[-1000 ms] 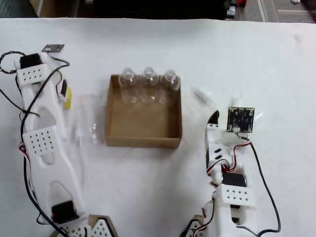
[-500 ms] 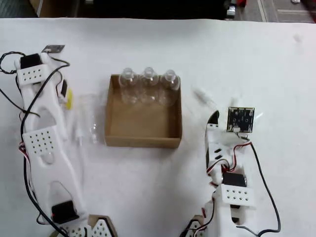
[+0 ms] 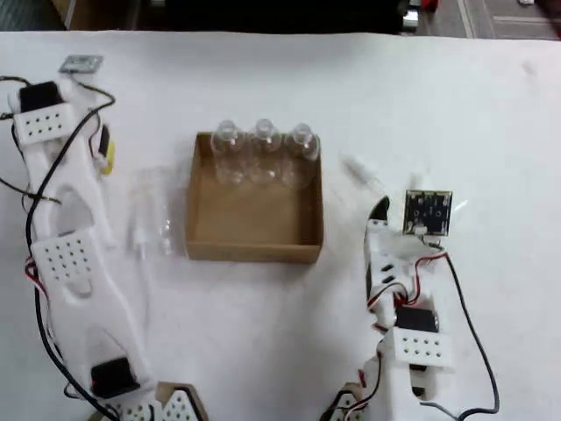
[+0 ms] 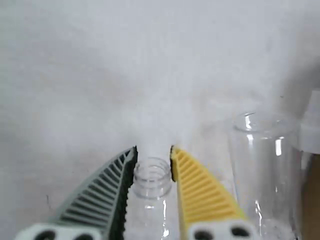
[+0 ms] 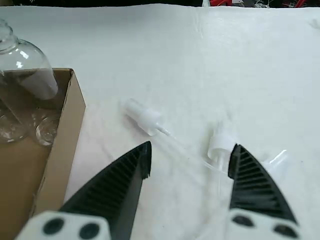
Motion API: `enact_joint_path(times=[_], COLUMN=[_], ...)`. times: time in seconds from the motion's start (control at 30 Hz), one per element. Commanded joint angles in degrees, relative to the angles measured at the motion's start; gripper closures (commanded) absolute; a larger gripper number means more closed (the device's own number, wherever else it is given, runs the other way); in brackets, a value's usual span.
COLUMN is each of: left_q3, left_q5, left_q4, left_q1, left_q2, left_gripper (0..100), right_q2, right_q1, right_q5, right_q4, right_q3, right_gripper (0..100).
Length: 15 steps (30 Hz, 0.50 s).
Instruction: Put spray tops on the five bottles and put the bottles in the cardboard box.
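Observation:
The cardboard box [image 3: 254,230] sits mid-table with three clear bottles [image 3: 263,151] along its far wall. My left gripper [image 4: 152,160] is shut on the neck of a clear bottle with no top [image 4: 151,181]; in the high view this gripper [image 3: 105,154] is far left of the box. Another open clear bottle [image 4: 260,165] lies on its side between it and the box [image 3: 154,209]. My right gripper [image 5: 190,152] is open on the cloth right of the box [image 3: 380,210]. Two white spray tops lie just ahead of it, one [image 5: 142,116] nearer the box and one [image 5: 220,144] by a fingertip.
A white cloth [image 3: 491,114] covers the table. The left arm's cables [image 3: 35,202] trail along the left edge. The right arm's wrist board [image 3: 428,212] sits beside its gripper. There is free room behind the box and at the far right.
The left arm has drawn back and to the left, away from the box, with the bottle still in its gripper. The right arm has stayed put.

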Motion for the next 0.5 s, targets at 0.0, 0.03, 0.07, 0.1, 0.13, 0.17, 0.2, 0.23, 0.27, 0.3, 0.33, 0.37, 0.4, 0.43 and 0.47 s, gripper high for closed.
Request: enact_joint_path(times=[0.0,0.03,0.07,0.1,0.13,0.17,0.2,0.23,0.27,0.3,0.33,0.37,0.4,0.43,0.47], left_q3=[7.56,10.11,12.4,14.42,16.26,17.93,19.52,21.01,22.51,24.0,25.67,27.34,29.1,30.68,32.35], left_q5=[-0.44,-0.44,-0.44,-0.44,-0.44,-0.44,-0.44,-0.44,-0.44,-0.44,-0.44,-0.44,-0.44,-0.44,-0.53], left_q4=[0.62,0.62,0.53,0.44,0.44,0.44,0.44,0.44,0.44,0.44,0.44,0.44,0.35,0.35,0.35], left_q1=[0.31,0.4,0.4,0.4,0.4,0.4,0.4,0.31,0.31,0.31,0.31,0.31,0.31,0.4,0.4], left_q2=[-14.73,-17.54,-20.35,-23.25,-25.98,-28.7,-31.34,-34.07,-36.53,-38.99,-41.27,-43.56,-45.58,-47.52,-49.45], left_gripper=[98,98,98,98,98,98,98,98,98,98,98,98,98,98,98], right_q2=[-0.84,-0.84,-0.84,-0.84,-0.84,-0.84,-0.84,-0.84,-0.84,-0.84,-0.84,-0.84,-0.84,-0.84,-0.84], right_q1=[0.22,0.22,0.22,0.22,0.22,0.13,0.13,0.13,0.13,0.13,0.22,0.22,0.22,0.22,0.22], right_q5=[0.79,0.79,0.79,0.79,0.79,0.79,0.79,0.79,0.79,0.79,0.79,0.79,0.79,0.79,0.79], right_q4=[-1.19,-1.19,-1.19,-1.19,-1.19,-1.19,-1.19,-1.19,-1.19,-1.19,-1.19,-1.19,-1.19,-1.19,-1.19], right_q3=[-0.35,-0.35,-0.35,-0.35,-0.35,-0.35,-0.35,-0.35,-0.35,-0.35,-0.35,-0.35,-0.35,-0.35,-0.35], right_gripper=[77.2,77.2,77.2,77.2,77.2,77.2,77.2,77.2,77.2,77.2,77.2,77.2,77.2,77.2,77.2])
